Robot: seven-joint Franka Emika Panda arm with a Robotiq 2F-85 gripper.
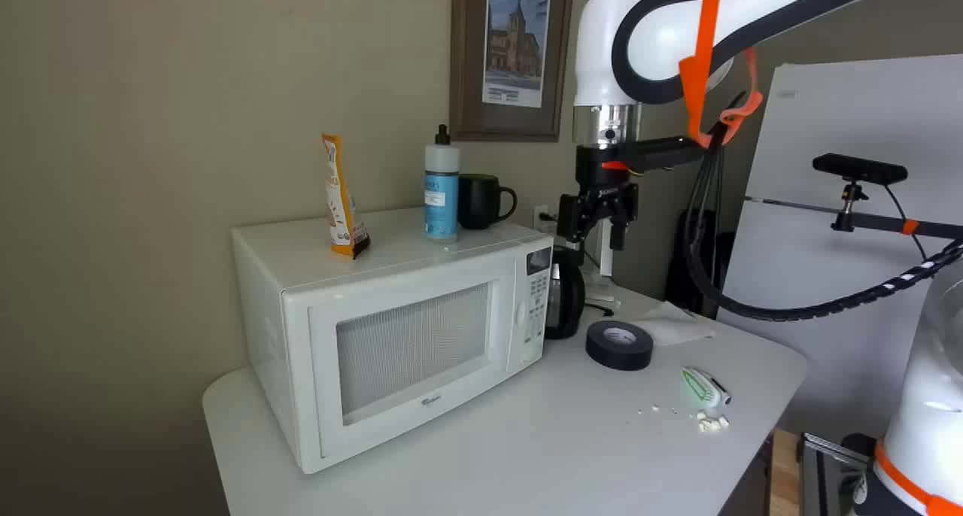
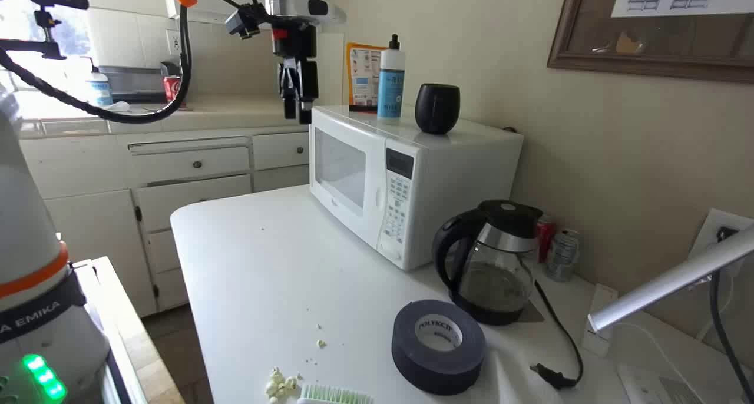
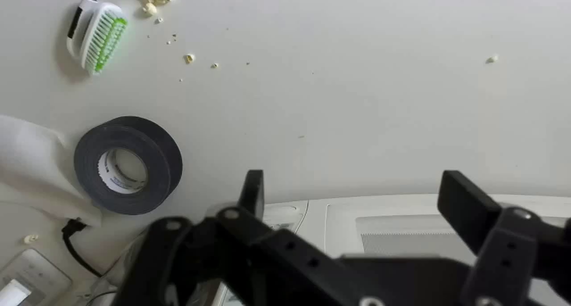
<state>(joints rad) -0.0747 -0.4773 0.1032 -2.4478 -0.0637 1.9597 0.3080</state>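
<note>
Exterior views from opposing ends, wrist view downward, all sharing table

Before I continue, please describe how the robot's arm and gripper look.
The arm is white with black trim, orange straps, a silver wrist collar, EMIKA lettering and green lights on its base. Its cable sleeve is black and ribbed. The gripper is black, with two blocky fingers.

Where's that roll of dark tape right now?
In an exterior view, the roll of dark tape lies flat on the white table, just in front of the glass kettle; in the wrist view it shows left of the open pincer.
</note>
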